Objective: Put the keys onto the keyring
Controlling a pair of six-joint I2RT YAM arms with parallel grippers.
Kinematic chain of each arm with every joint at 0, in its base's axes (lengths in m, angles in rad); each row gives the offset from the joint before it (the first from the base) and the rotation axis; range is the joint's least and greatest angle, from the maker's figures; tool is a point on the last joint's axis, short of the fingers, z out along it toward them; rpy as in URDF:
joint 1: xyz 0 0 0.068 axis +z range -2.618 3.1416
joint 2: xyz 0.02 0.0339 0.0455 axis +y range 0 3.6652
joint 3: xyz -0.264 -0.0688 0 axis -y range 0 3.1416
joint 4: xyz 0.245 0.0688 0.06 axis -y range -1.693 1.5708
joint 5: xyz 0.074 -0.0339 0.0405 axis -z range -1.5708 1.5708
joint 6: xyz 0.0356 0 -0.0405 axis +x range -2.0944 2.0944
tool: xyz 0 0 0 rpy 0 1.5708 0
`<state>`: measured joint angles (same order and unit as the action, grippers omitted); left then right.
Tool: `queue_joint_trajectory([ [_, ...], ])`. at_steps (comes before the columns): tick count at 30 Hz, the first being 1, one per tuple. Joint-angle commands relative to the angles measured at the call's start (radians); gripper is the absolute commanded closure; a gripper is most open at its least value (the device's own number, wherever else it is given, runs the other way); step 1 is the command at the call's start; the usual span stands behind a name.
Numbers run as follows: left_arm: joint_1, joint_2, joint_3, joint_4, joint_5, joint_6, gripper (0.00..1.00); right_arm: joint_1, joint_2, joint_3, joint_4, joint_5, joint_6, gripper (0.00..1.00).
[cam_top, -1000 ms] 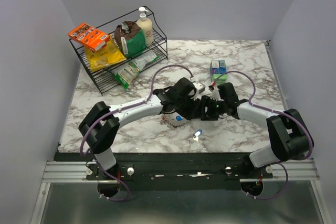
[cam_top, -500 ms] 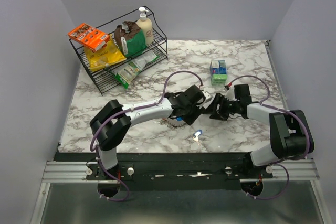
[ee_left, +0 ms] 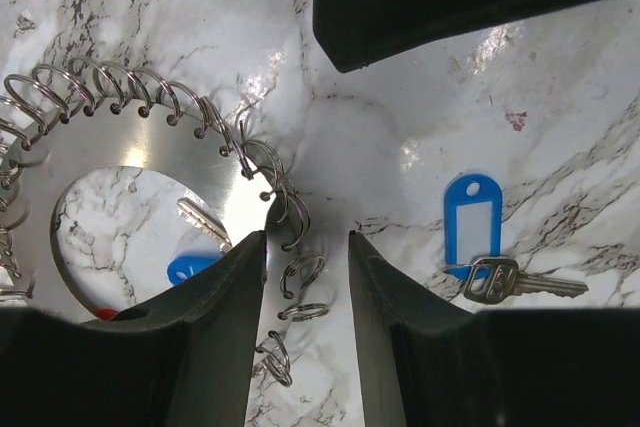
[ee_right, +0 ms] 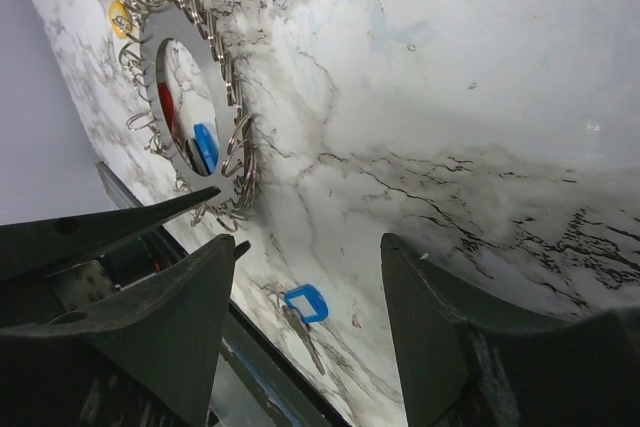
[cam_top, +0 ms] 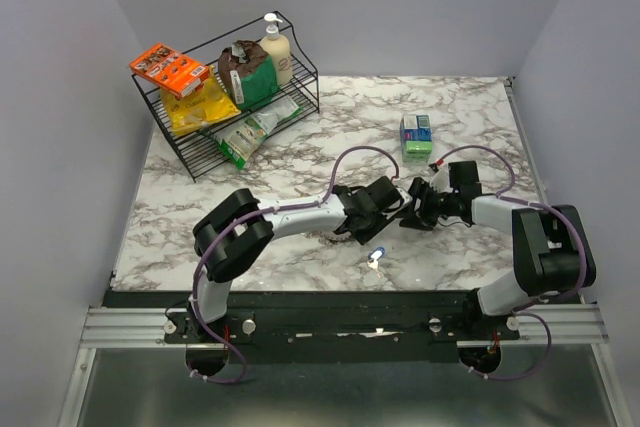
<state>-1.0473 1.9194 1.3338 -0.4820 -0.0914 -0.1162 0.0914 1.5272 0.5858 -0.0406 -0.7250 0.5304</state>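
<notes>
Step in hand, by my reading: securing the keyring (ee_left: 130, 152) before threading. It lay flat near the front middle of the desk (cam_top: 470, 117). The left tool (ee_left: 307, 247) hung over its rim, jaws part-spread astride several small split rings (ee_left: 302, 272), pinching nothing I could see. The right tool (ee_right: 308, 247) was near, jaws spread wide and empty.

1 blue-tagged key (ee_left: 473, 227) lay loose near the ring. A red key head (ee_right: 167, 107) and a yellow key head (ee_right: 120, 15) showed at the ring; whether attached, I could not tell.

The next move likely calls for a firm pinch on that rim coil, then fetching the loose key.

Desk white marble, grey-veined. Walls pale. Wire rack (cam_top: 172, 134) of groceries far-left; small box (cam_top: 417, 135) well apart.
</notes>
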Motion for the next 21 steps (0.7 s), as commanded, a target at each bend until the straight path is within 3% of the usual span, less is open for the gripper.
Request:
queue_joint_trajectory([
  [1,-0.019,0.029,0.016,-0.012,-0.076,0.029,0.53,-0.01,0.028,0.014,0.01,-0.031,-0.018,0.32],
  [12,-0.043,0.069,0.005,0.028,-0.172,0.039,0.62,-0.012,0.071,0.019,0.031,-0.07,-0.015,0.32],
  [21,-0.043,0.066,-0.025,0.088,-0.186,0.041,0.92,-0.012,0.068,0.017,0.031,-0.073,-0.02,0.32],
])
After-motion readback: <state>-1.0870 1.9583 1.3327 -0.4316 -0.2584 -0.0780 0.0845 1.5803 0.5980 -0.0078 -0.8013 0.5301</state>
